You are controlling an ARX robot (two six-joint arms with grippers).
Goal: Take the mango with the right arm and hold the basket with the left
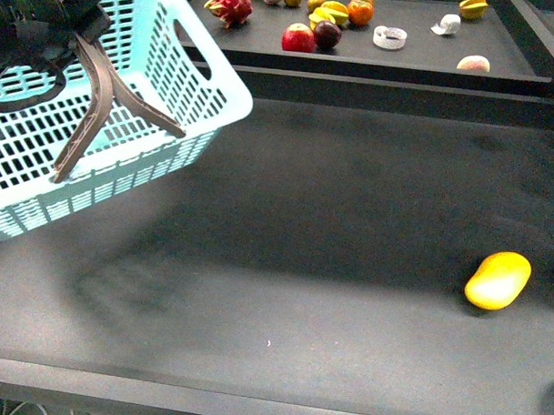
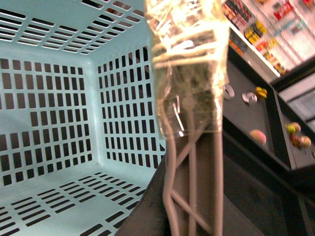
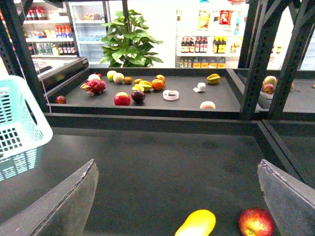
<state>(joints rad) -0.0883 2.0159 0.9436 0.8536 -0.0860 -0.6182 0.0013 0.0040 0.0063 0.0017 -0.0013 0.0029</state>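
- Your left gripper [image 1: 80,29] sits at the top left corner of the front view. It is closed on the turquoise rim of the basket [image 1: 177,81].
- In the left wrist view, you see its grey-brown fingers [image 2: 187,59], wrapped in clear tape, with the slotted turquoise inside of the basket behind them.
- You see the basket hanging tilted at the left, lifted off the dark table [image 1: 302,263]. One corner points to the middle of the scene, and a soft shadow lies on the table under it.
- On the back shelf [image 1: 419,53], from left to right, you find a dragon fruit [image 1: 231,6], a red apple [image 1: 298,38], a dark plum [image 1: 327,34], a starfruit [image 1: 334,11], an orange [image 1: 360,12], a white tape roll [image 1: 389,37] and a pale peach [image 1: 473,63].
- The mango [image 1: 498,280] lies on its side on the table at the far right, about midway between the front and back edges. It is well apart from the basket, and nothing touches it.
- Your right gripper [image 3: 177,163] shows only in its own wrist view. Its two fingers [image 3: 74,201] are spread wide and hold nothing.
- In that view the mango is low between the fingers, touched by neither, and a second red apple [image 3: 256,222] lies just beside it.
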